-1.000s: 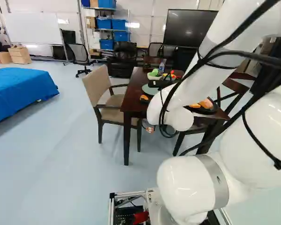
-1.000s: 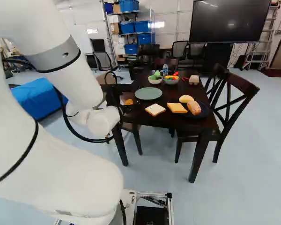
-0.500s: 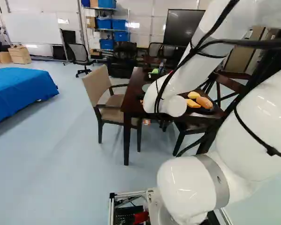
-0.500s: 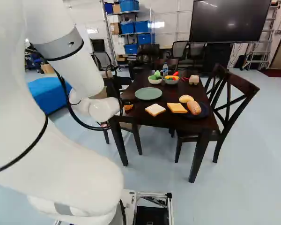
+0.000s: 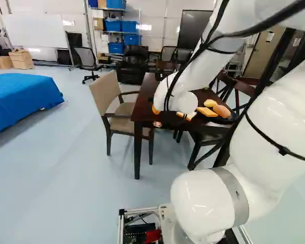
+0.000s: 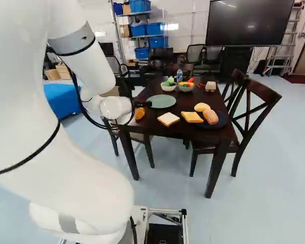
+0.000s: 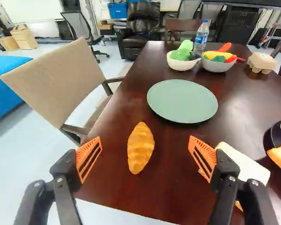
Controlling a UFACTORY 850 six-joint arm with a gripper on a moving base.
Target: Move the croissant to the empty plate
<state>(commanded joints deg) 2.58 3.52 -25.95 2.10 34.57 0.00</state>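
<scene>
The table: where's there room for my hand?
There's room between the croissant and green plate, and between the croissant and white bread, though one of the jaws hangs there. Another patch lies between the green plate and egg carton. It's crowded around the bowls and bottle.

The arm (image 5: 206,68) hides the green plate (image 7: 182,101) in the left base view.

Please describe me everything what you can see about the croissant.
The croissant is golden-orange and whole, long with narrowing ends and shallow ridges across its body. Whether it is real bread or a toy, I cannot tell. It lies flat on the dark table, near the edge, one end towards the green plate, with bare table between. It appears between the open fingers of the gripper, and neither touches it; only the table does.
</scene>
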